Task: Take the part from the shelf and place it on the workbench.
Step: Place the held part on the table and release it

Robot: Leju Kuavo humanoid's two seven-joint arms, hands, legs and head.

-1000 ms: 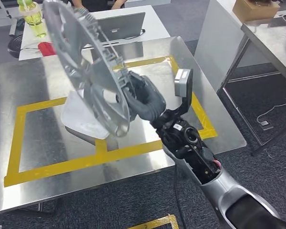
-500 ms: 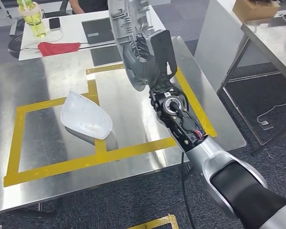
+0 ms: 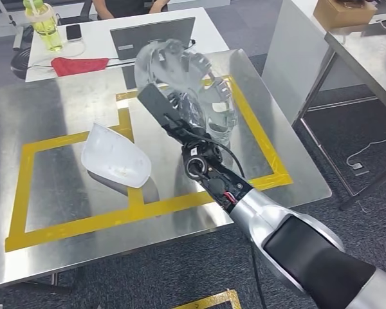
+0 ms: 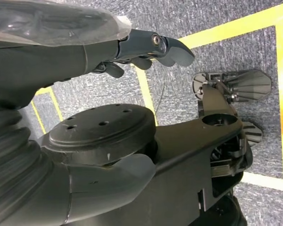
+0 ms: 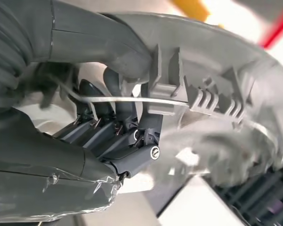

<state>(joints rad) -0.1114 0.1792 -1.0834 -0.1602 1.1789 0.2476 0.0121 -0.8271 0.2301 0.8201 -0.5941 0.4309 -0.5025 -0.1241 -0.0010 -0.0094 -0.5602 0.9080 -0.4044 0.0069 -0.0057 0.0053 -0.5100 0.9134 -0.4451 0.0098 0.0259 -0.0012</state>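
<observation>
My right hand (image 3: 187, 111) grips a round silver-grey plastic part (image 3: 214, 95) with ribs and cut-outs, blurred by motion. The part hangs tilted just above the right half of the steel workbench (image 3: 60, 187), inside the yellow tape rectangle (image 3: 132, 215). In the right wrist view the dark fingers (image 5: 108, 134) wrap over the part's ribbed rim (image 5: 218, 108). Whether the part touches the bench I cannot tell. A white shell-shaped part (image 3: 114, 161) lies on the bench to the left. My left hand (image 4: 97, 52) hangs over grey carpet with its fingers apart and nothing in them.
Behind the bench stands a white desk with a laptop (image 3: 152, 35), a red cloth (image 3: 79, 64), a phone (image 3: 73, 30) and a green bottle (image 3: 45, 22); a person (image 3: 128, 6) sits there. A second metal table (image 3: 366, 48) with a cardboard box (image 3: 344, 11) is at right.
My right arm swung the part from over the white shell, up and to the right, then down over the right half of the taped area. The white shell has not moved.
</observation>
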